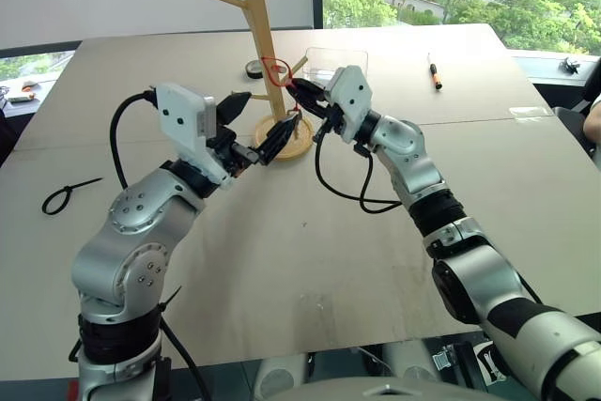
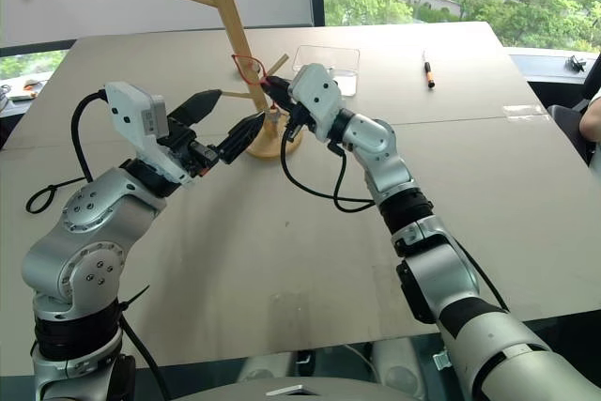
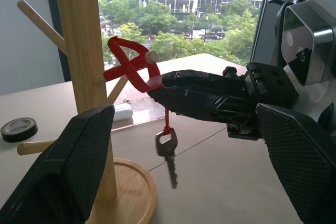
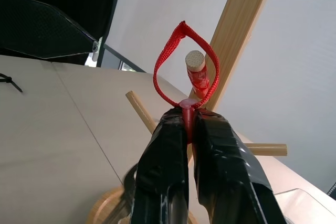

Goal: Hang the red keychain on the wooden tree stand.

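The wooden tree stand (image 1: 255, 16) stands on its round base (image 1: 299, 146) at the middle of the table. The red keychain (image 3: 128, 64) has its strap loop slipped over the tip of a short peg (image 4: 195, 60), and its silvery key (image 3: 168, 153) dangles below. My right gripper (image 4: 190, 116) is shut on the strap's lower end, just beside the pole. My left gripper (image 2: 241, 106) is open in front of the stand, fingers spread on either side of the pole's lower part, holding nothing.
Behind the stand lie a black tape roll (image 1: 254, 69) and a clear tray (image 1: 338, 55). An orange-and-black marker (image 1: 436, 72) lies at the far right, and a black cable tie (image 1: 66, 196) at the left. A person's arm (image 1: 593, 124) shows at the right edge.
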Motion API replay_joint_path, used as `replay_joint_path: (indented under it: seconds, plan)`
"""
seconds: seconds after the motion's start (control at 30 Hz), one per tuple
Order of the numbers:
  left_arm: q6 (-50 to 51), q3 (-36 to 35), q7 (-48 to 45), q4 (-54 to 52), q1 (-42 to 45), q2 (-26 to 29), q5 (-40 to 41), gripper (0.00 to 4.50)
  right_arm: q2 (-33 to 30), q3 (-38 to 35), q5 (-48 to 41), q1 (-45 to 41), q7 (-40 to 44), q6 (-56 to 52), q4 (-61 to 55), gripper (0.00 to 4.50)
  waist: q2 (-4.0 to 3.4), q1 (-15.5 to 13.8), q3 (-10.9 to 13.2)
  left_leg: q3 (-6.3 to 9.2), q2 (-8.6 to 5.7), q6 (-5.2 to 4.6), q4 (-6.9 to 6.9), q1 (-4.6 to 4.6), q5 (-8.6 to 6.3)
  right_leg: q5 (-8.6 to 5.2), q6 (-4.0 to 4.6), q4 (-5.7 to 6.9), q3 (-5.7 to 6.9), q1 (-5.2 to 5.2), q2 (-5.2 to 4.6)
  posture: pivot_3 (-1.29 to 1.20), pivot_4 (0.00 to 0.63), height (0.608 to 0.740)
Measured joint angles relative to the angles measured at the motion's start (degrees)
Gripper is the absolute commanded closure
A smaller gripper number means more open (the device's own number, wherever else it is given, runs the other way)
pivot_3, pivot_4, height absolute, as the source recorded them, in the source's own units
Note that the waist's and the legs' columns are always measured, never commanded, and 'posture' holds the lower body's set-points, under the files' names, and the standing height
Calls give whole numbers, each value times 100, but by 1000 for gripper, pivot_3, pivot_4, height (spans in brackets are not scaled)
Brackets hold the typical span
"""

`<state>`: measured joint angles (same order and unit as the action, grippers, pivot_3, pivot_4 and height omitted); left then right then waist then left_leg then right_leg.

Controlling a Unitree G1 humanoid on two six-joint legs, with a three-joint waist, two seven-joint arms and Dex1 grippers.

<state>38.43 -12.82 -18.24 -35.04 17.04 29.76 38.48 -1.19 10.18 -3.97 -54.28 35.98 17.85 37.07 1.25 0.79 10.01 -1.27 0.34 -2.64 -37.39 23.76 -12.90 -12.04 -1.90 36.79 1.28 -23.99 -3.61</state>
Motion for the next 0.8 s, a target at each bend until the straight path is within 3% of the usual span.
replay_joint_path:
  seconds: [0.13, 0.3, 0.43, 0.57, 0.8]
  plan:
    - [3, 0, 1, 0, 48, -1, 0, 0, 51, -2, -1, 0, -16, -10, 1, 2564, -1, 2, 0, 0, 0, 0, 0, 0, 0, 0, 0, 0, 0, 0, 0, 0, 150, 740]
    - [7, 0, 4, 0, 53, -8, 0, 0, 58, -42, -14, 0, -50, -46, 1, 175, 0, 0, 0, 0, 0, -1, 0, 0, 0, 0, 0, 0, 0, 0, 0, 0, 150, 740]
    - [2, 66, 116, 3, 80, -34, -95, 0, 52, -168, -73, 5, -108, -165, -7, 75, 0, -1, 0, 0, 0, -1, 0, 0, 0, 0, 0, 0, -1, 0, -1, 0, 150, 740]
    - [-39, 266, 590, 206, 72, -249, -699, 0, -24, -462, -246, 281, -306, -534, -125, 75, 0, -20, 0, 0, -2, -2, 0, 1, -1, 1, 0, 0, 0, 1, -3, 0, 150, 740]
    - [-863, 185, 1725, 1223, -62, -1279, -1856, 0, -730, -1281, -394, 1176, -1032, -1083, -223, 75, 1, -39, 0, -3, -6, -3, 3, 3, -1, 1, -1, -2, -3, 1, -9, 0, 150, 740]
